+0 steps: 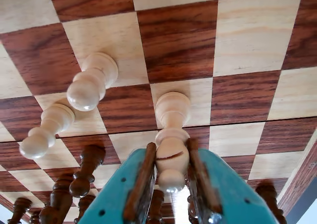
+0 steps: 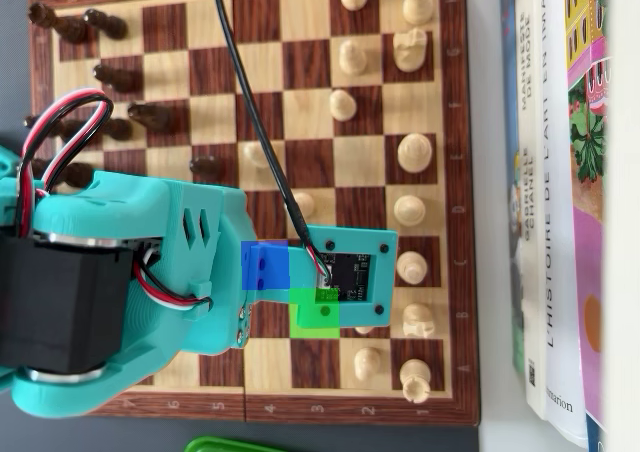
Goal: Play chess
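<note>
In the wrist view my teal gripper (image 1: 171, 149) has its brown pads (image 1: 143, 174) pressed on both sides of a white bishop (image 1: 172, 110) with a slit in its head. The bishop's base is over a light square of the wooden chessboard (image 1: 178, 40); I cannot tell whether it touches the board. Two white pawns (image 1: 91, 83) (image 1: 47, 130) stand to its left. Dark pieces (image 1: 86, 169) crowd the lower left. In the overhead view the teal arm (image 2: 150, 262) and its camera board (image 2: 350, 267) hide the gripper and the bishop.
In the overhead view white pieces (image 2: 412, 152) line the right side of the board (image 2: 300, 62) and dark pieces (image 2: 110, 72) the left. Blue (image 2: 265, 267) and green (image 2: 315, 309) square marks lie by the wrist. Books (image 2: 560, 172) lie to the right. A green object (image 2: 235, 444) is at the bottom edge.
</note>
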Action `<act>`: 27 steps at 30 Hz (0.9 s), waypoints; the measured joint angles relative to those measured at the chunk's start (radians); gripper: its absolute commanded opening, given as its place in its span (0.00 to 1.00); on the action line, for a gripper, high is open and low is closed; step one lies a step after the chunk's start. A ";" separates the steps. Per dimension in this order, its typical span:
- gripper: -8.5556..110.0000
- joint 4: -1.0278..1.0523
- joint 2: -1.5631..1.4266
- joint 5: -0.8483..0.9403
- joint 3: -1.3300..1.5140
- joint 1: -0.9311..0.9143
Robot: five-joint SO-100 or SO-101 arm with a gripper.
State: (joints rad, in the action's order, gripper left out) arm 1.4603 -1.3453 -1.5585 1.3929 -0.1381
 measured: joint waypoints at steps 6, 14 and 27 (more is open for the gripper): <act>0.14 0.000 -0.040 0.000 -0.035 -0.006; 0.14 -0.021 -0.067 0.000 -0.035 -0.041; 0.14 -0.067 0.038 0.000 -0.094 -0.077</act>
State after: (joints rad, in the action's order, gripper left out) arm 1.3929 -1.3070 -1.5585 1.2993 -0.2148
